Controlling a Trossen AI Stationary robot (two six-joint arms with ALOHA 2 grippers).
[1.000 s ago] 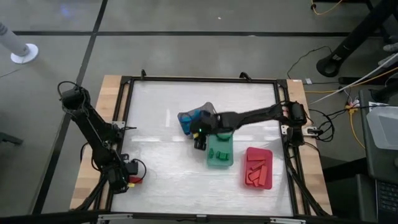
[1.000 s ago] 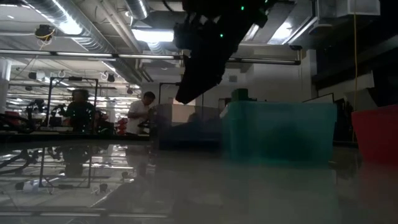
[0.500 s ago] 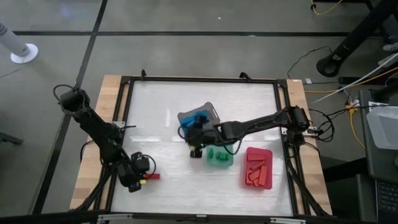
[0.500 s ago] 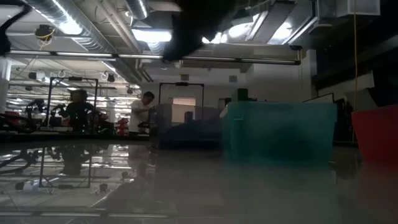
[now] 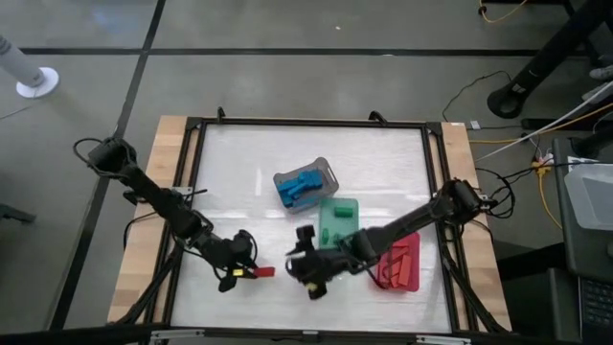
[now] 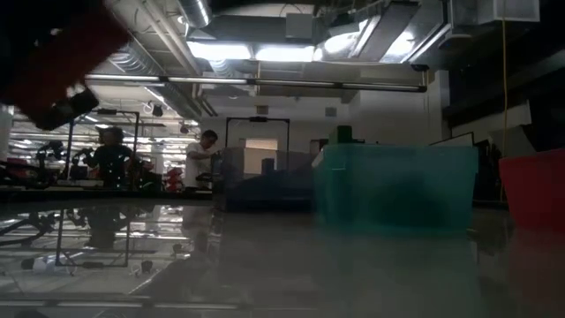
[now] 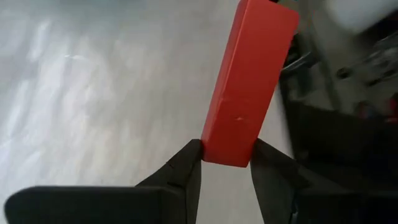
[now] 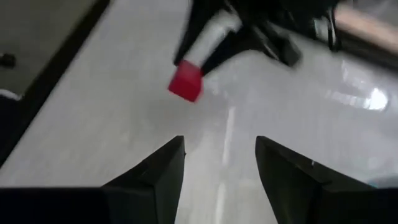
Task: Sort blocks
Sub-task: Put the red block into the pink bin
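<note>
A red block [image 7: 249, 87], a short bar, is held by my left gripper [image 5: 247, 271] above the table's near middle, and my left gripper is shut on it. In the low view the block [image 6: 62, 62] shows blurred at the upper left. My right gripper [image 5: 299, 264] stands open just to the block's right, its fingers pointing at the block [image 8: 185, 81] with nothing between them. Blue blocks [image 5: 299, 187] lie in the grey basket [image 5: 326, 169]. Green blocks [image 5: 337, 233] lie in the green tray [image 5: 337, 206], and red blocks [image 5: 395, 261] in the red tray [image 5: 412, 278]. My left gripper pinches the red block by one end [image 7: 227, 152] between its two fingers [image 7: 186, 171]. The fingers come from the table's left, slanting down, and lie in line with the bar. The rest of the bar sticks out past the fingertips toward the table's right, clear of the table.
The green tray [image 6: 397, 185] and the red tray [image 6: 534, 190] stand right of the table's middle, with the basket behind them. A black frame [image 5: 192, 192] runs around the table. People stand in the room beyond [image 6: 203, 159]. The table's left half [image 5: 239, 211] is bare.
My left gripper has swung along the near edge toward the table's right with the red block, tipping up and turning as it went. My right gripper has left the spot between the basket and the green tray and come toward the near edge, facing the block.
</note>
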